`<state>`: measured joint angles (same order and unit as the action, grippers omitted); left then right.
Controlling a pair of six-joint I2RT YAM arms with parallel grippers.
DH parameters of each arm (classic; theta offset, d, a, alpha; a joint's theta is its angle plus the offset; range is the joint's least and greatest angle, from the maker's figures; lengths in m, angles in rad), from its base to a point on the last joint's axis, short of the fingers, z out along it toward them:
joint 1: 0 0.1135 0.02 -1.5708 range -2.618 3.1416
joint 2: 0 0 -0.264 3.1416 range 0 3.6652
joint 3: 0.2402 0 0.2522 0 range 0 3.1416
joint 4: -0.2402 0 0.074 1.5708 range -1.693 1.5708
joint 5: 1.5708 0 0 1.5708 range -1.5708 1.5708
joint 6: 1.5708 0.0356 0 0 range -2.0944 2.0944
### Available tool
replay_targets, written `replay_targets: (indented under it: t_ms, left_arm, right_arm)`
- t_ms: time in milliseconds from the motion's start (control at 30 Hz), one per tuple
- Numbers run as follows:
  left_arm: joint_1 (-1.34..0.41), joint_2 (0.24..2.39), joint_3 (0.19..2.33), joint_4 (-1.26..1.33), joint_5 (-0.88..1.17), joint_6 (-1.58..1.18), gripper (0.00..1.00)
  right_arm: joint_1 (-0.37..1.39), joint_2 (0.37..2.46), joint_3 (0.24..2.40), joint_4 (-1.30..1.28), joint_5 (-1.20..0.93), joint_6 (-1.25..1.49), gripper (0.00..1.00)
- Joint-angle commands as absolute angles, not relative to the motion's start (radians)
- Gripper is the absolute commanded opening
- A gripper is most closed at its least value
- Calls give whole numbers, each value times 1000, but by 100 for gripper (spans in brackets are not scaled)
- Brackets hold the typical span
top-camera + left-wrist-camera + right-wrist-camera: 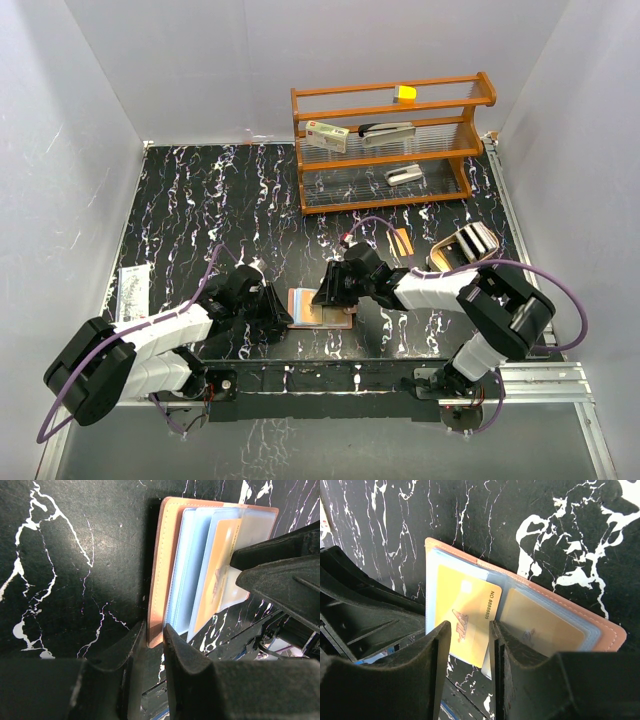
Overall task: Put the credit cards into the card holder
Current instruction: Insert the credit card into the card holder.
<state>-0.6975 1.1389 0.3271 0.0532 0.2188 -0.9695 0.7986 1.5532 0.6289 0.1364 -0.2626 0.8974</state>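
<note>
Top external: you look steeply down from high behind the arm bases, with the whole table (200,200) in frame. Left wrist, right wrist: close, low, facing each other. Shared by all three: card holder (305,305). Shared by both wrists: orange credit card (465,615).

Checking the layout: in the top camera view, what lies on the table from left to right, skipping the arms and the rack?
On the table: white printed packet → card holder → loose orange card → tan tray.
</note>
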Motion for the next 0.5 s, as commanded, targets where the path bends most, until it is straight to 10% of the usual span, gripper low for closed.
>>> replay_targets:
  t_ms: [0,467]
  left_arm:
    - [-698,1121,324,49,225,-964,19]
    - [-698,1112,333,29,212,-957,20]
  right_arm:
    - [807,1569,641,215,-284,913,35]
    - [807,1552,672,188,-322,876,35]
